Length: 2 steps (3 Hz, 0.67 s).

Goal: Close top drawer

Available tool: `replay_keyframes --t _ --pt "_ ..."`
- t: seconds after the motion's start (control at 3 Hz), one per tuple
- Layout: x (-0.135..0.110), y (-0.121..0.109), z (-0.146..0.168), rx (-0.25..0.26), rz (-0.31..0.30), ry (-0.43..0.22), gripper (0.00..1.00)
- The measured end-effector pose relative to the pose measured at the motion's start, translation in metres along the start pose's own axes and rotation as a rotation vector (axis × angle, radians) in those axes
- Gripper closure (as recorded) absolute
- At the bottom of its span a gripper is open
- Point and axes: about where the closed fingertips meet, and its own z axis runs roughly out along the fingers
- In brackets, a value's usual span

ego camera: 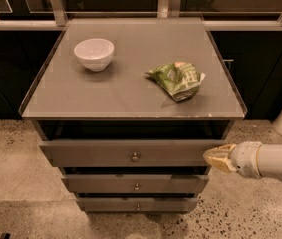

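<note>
The top drawer (105, 153) is the widest of three grey-brown drawer fronts under the cabinet top, with a small round metal knob (134, 158) at its centre. It stands pulled out a little, with a dark gap above it. My gripper (216, 158) comes in from the right on a white arm and sits at the right end of the top drawer's front, touching or almost touching it.
On the grey cabinet top (130, 93) stand a white bowl (94, 53) at the back left and a crumpled green bag (178, 78) at the right. Two narrower drawers (135, 184) lie below. A speckled floor surrounds the cabinet; dark cabinets stand behind.
</note>
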Motion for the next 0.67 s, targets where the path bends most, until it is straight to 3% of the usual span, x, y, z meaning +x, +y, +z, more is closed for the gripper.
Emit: replay_keyframes --t 0.33,0.67 --pt "0.000 0.000 0.000 0.000 0.000 0.000 0.12" --pt "0.001 0.001 -0.018 -0.010 -0.035 0.033 0.00"
